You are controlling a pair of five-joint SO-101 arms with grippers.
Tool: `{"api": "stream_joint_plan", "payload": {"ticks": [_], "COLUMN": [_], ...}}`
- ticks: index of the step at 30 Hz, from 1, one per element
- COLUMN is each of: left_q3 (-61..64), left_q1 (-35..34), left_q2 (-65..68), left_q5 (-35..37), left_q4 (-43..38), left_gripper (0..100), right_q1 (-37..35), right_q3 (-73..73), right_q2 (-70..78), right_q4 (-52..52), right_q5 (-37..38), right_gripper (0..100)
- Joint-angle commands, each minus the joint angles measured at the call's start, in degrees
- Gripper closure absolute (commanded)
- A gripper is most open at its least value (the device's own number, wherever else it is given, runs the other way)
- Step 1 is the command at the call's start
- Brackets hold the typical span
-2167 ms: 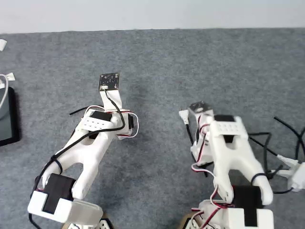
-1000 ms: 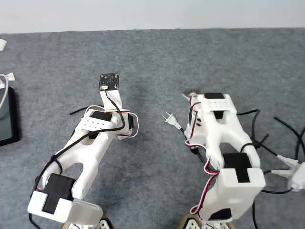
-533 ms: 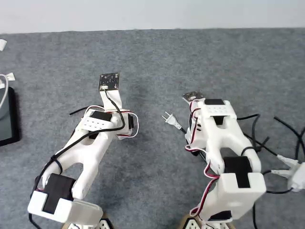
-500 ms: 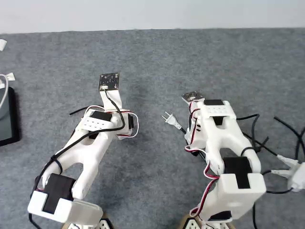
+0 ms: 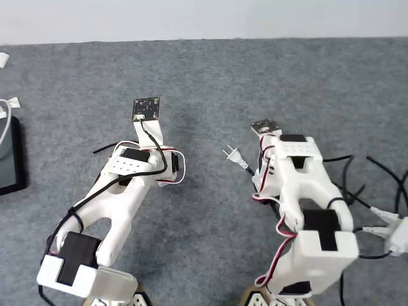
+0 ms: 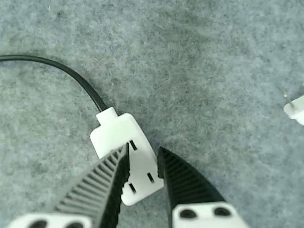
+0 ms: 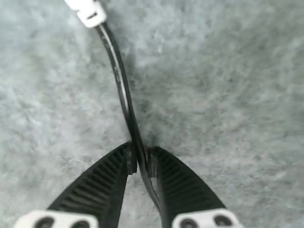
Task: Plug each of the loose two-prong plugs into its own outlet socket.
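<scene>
A white outlet socket on a black cord lies on the grey carpet. My left gripper is shut on its near end, one ribbed finger on each side. In the high view the socket is hidden beneath the left arm. My right gripper is shut on the black cable of a white two-prong plug. That plug lies on the carpet between the two arms, prongs pointing toward the left arm. Its tip also shows far off as a white plug in the left wrist view.
A black flat device and a white cord sit at the table's left edge. Loose black cables and a white connector lie to the right of the right arm. Open carpet stretches toward the back wall.
The right arm has shifted a little to the right and away, dragging the plug by its cable with it. The left arm has stayed still.
</scene>
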Motion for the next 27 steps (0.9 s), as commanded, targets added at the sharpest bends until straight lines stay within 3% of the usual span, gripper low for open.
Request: {"api": "stream_joint_plan", "payload": {"ticks": [1,7,11,14,22,27], "left_q3": [1.71,1.71,1.71,1.8,1.8,1.8], "left_q1": [-1.14,-1.23,-1.23,-1.23,-1.23,-1.14], "left_q2": [0.35,0.35,0.35,0.35,0.35,0.35], "left_q5": [-0.09,-0.09,-0.09,-0.09,-0.09,-0.09], "left_q4": [1.05,1.05,1.05,1.05,1.05,1.05], "left_gripper": [99,99,99,99,99,99], "right_q1": [1.36,1.71,2.68,3.38,4.35,3.56], "right_q3": [-9.67,-25.41,-32.18,-34.99,-37.27,-38.95], "right_q2": [-1.89,-3.56,-1.1,2.42,13.93,18.68], "right_q4": [7.6,15.08,14.2,8.75,-26.77,-35.21], "right_q5": [3.08,21.54,38.77,44.4,45.54,32.35], "right_gripper": [99.1,99.1,99.1,99.1,98.7,98.2]}}
